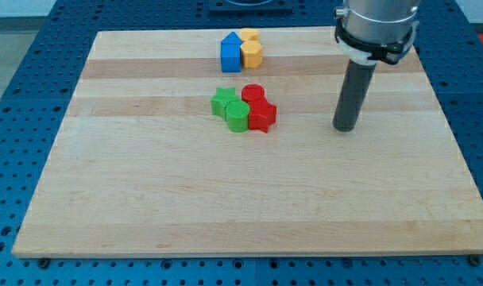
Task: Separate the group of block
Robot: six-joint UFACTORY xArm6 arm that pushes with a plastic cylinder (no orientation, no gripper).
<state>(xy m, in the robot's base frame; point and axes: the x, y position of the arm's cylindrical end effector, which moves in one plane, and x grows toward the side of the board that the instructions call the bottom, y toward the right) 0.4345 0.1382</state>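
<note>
Our rod ends in a plain tip (345, 128), with no hand on it to stand apart or together, and the tip rests on the wooden counter (146, 199) toward its right edge, in the far half. The group we are to separate lies near the counter's middle, well apart from my tip and to its left: a green star-like block (223, 102), a green cylinder (238, 116), a red cylinder (253, 94) and a red star-like block (262, 116), all four pressed together. A second cluster sits at the far edge, about midway along it: a blue cube (230, 52) with a blue triangular block behind it, touching two yellow blocks (252, 54), one behind the other.
</note>
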